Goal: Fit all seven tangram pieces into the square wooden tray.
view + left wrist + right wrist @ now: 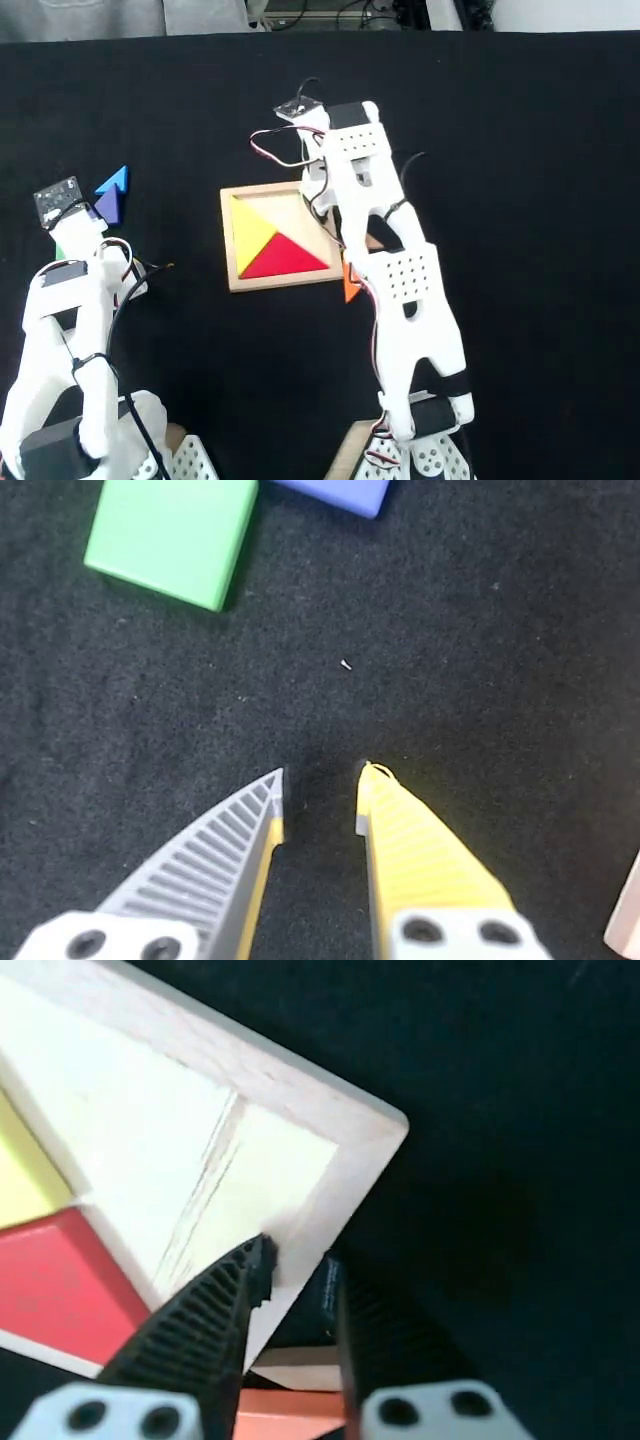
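Note:
The square wooden tray (229, 240) lies mid-table with a yellow triangle (250, 232) and a red triangle (285, 258) inside. My right gripper (300, 1270) hangs over the tray's rim (345, 1175) near a corner, slightly open, one fingertip (255, 1260) over the inside and the other outside. An orange piece (351, 285) lies just off the tray beside that arm. My left gripper (320, 780) is open over bare cloth, holding nothing. A green square (170, 535) and a purple piece (335, 492) lie ahead of it. A blue triangle (113, 181) sits at far left.
Black cloth covers the table. The right arm (385, 250) hides the tray's right side in the high view. The left arm (70, 300) stands near the left edge, beside the loose pieces. Open cloth stretches to the right of the tray.

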Robot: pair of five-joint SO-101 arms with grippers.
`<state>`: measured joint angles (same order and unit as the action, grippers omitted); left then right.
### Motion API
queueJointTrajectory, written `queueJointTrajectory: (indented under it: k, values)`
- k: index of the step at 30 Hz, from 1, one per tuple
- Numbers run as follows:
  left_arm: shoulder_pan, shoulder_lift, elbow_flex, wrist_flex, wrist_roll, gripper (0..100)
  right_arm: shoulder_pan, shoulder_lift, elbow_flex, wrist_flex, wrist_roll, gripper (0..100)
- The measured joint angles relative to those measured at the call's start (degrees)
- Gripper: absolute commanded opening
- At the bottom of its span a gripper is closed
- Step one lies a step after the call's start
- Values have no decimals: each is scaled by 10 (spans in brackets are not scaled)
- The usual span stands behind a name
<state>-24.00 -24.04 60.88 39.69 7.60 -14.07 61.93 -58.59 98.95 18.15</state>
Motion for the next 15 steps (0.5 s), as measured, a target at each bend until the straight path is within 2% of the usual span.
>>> queueJointTrajectory:
  k: [2, 6, 9, 15]
  values:
    - [0, 0, 0, 0, 0, 130, 0, 0, 0, 0, -8, 238]
    - [0, 0, 0, 0, 0, 130, -11, -4, 0, 0, -4, 185]
    - [0, 0, 0, 0, 0, 130, -17, -26, 0, 2, -3, 181]
    - [0, 0, 0, 0, 0, 130, -18, -189, 89, 2, -4, 181]
